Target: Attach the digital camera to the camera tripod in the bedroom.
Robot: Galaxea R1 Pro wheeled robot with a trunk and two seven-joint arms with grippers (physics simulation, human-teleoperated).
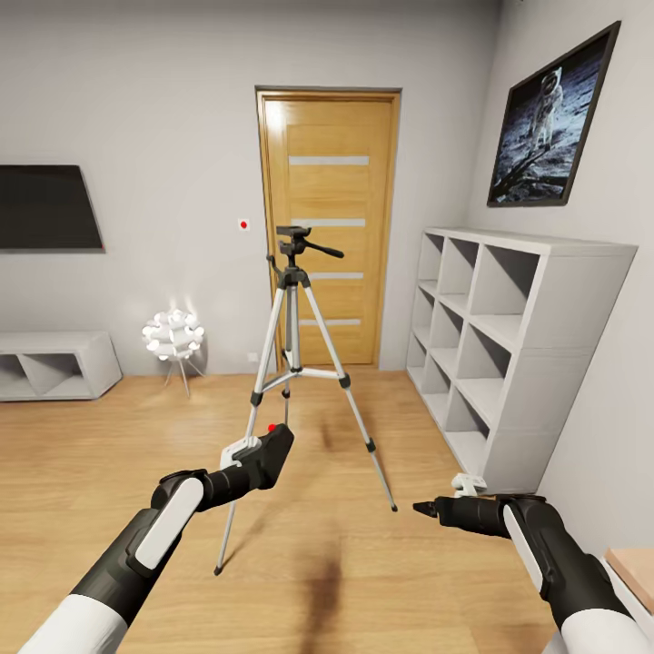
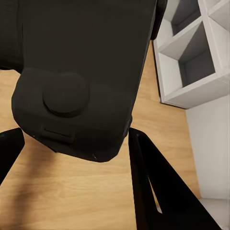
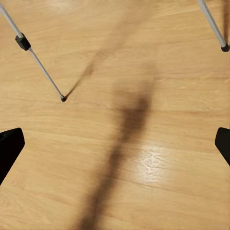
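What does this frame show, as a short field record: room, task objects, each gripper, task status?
room: bedroom with wood floor, oak door, white cubby shelves, wall TV
digital camera: black, held in the left gripper, red dot showing in the head view
camera tripod: standing upright on the floor ahead of the robot, head bare
right gripper: open, holding nothing, over bare floor near two tripod legs
status: camera not yet on the tripod head
other: white spiky-ball lamp by the far wall
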